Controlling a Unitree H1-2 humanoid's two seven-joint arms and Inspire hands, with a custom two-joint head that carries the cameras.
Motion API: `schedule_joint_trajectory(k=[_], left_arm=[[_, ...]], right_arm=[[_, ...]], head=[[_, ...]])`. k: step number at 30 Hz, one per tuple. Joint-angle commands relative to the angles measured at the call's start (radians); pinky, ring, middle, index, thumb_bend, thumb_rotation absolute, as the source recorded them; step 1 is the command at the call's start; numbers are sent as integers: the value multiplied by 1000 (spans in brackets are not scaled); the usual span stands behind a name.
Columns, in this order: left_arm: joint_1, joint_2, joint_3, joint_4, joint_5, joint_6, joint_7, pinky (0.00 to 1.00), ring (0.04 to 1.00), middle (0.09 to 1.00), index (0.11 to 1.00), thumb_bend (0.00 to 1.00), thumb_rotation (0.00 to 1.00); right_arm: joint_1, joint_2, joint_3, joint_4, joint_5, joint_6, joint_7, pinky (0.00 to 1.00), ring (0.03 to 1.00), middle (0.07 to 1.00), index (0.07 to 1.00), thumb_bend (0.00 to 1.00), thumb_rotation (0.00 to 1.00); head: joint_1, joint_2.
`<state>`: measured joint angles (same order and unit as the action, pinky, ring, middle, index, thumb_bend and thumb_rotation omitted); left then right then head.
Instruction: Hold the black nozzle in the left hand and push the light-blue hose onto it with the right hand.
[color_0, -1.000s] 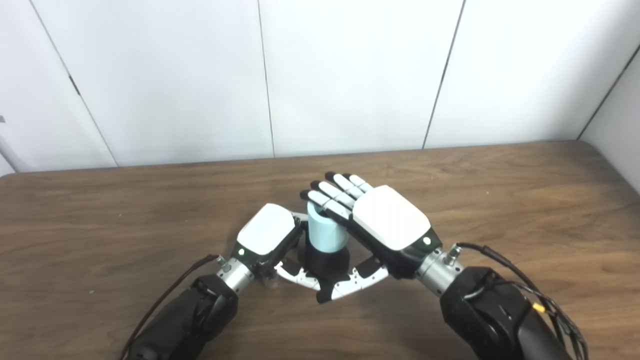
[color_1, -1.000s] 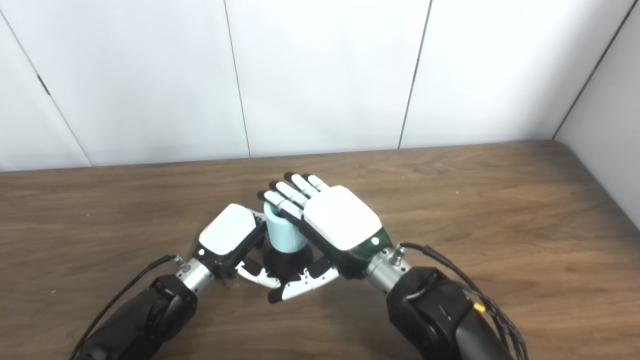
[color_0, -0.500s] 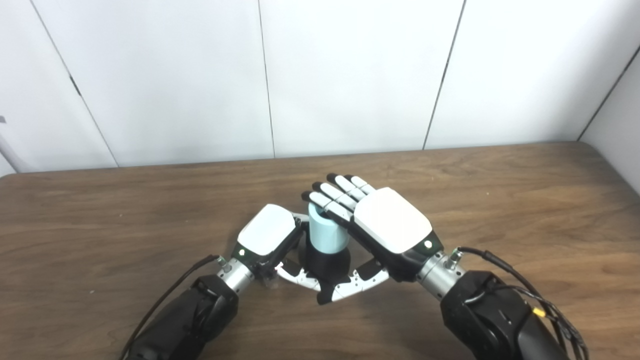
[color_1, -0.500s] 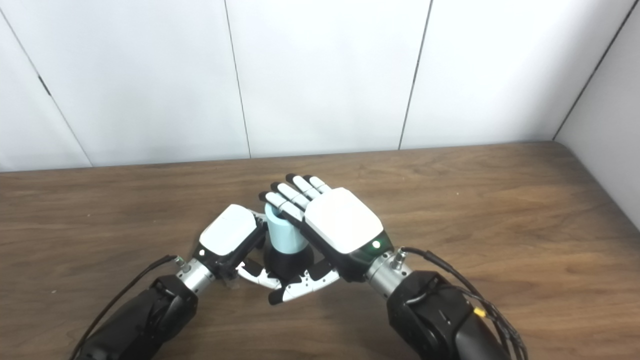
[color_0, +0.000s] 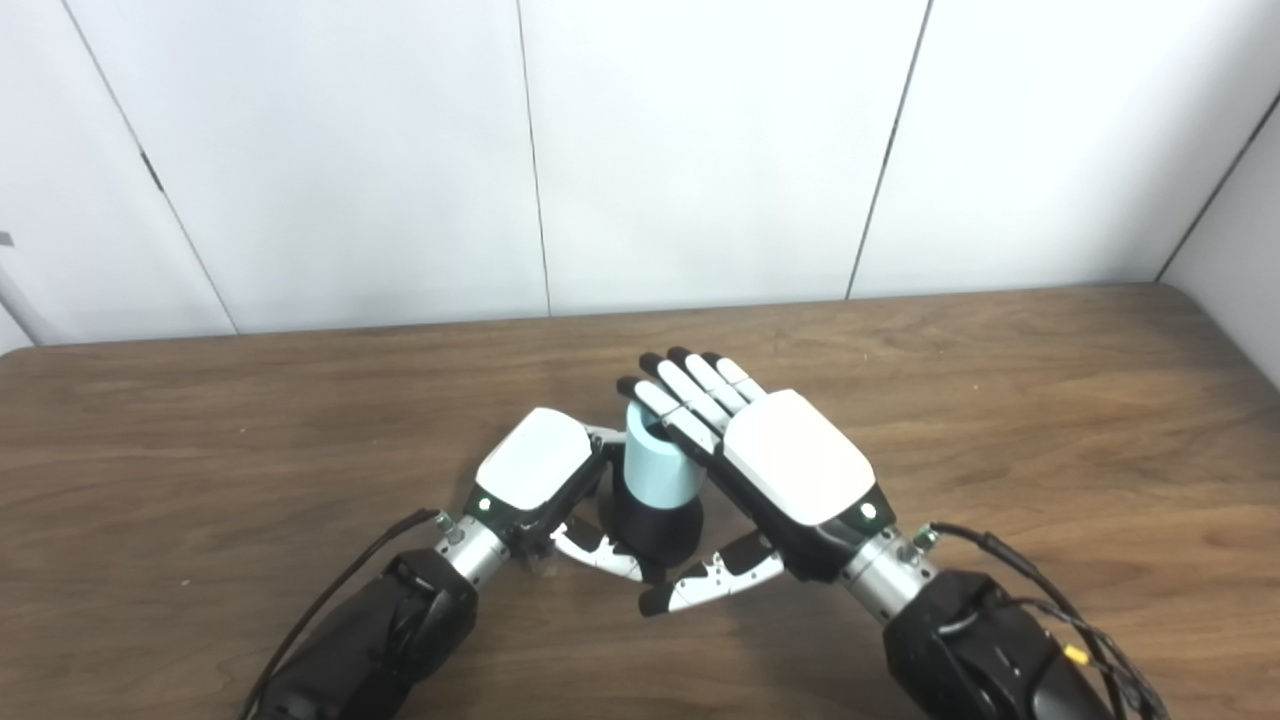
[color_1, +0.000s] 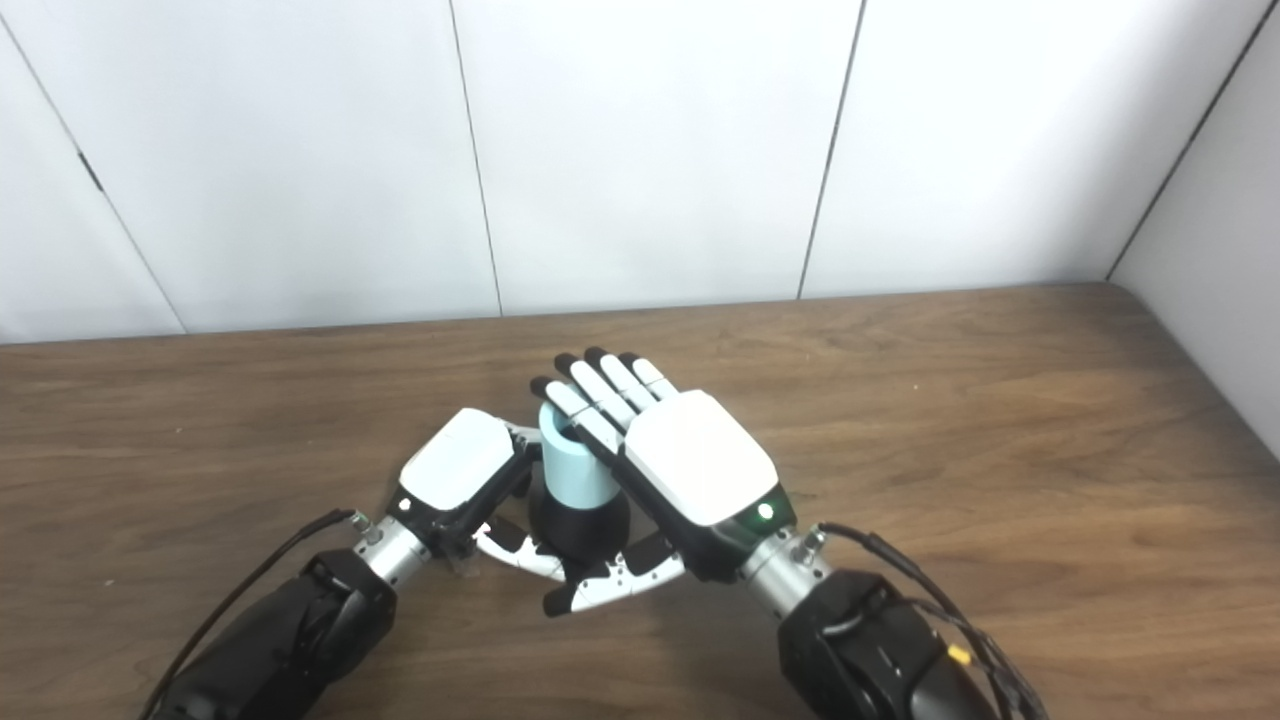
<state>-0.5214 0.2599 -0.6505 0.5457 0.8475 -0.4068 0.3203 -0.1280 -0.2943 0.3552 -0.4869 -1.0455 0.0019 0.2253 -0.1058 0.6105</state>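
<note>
The light-blue hose (color_0: 655, 465) stands upright, its lower end seated on the black nozzle (color_0: 655, 528) near the table's middle. My left hand (color_0: 533, 468) is shut on the nozzle from the left, its thumb (color_0: 592, 545) curled across the front and its fingers hidden behind. My right hand (color_0: 795, 458) lies to the right of the hose, palm down and open. Its straight fingers (color_0: 685, 395) reach past the hose's top rim, and its thumb (color_0: 710, 585) is spread out low in front, apart from the nozzle.
The brown wooden table (color_0: 1000, 400) runs wide on both sides, with its far edge against white wall panels (color_0: 700, 150). Black cables trail from both forearms near the bottom edge.
My right hand has slid right and toward me; its thumb has come off the front of the nozzle. The hose, nozzle and left hand have stayed put.
</note>
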Motion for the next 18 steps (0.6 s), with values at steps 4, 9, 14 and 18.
schedule_joint_trajectory(k=[4,9,14,18], left_arm=[[200,-33,-111,156,45,-5,-83,334,404,461,536,499,0],[202,-34,-110,155,42,-1,-87,340,414,459,530,500,0],[202,-33,-114,151,48,6,-92,342,411,461,519,502,0],[201,-34,-115,157,45,0,-89,334,408,460,532,500,0]], right_arm=[[-13,22,-23,12,-3,-8,1,1000,1000,1000,1000,831,784],[-13,53,-40,19,0,2,-15,1000,1000,1000,1000,841,805],[-12,87,-55,40,-6,7,-33,1000,1000,1000,1000,856,784],[-17,102,-61,55,-10,2,-50,1000,1000,1000,1000,850,784]], head=[[-1,1],[2,0],[2,-2],[3,-6]])
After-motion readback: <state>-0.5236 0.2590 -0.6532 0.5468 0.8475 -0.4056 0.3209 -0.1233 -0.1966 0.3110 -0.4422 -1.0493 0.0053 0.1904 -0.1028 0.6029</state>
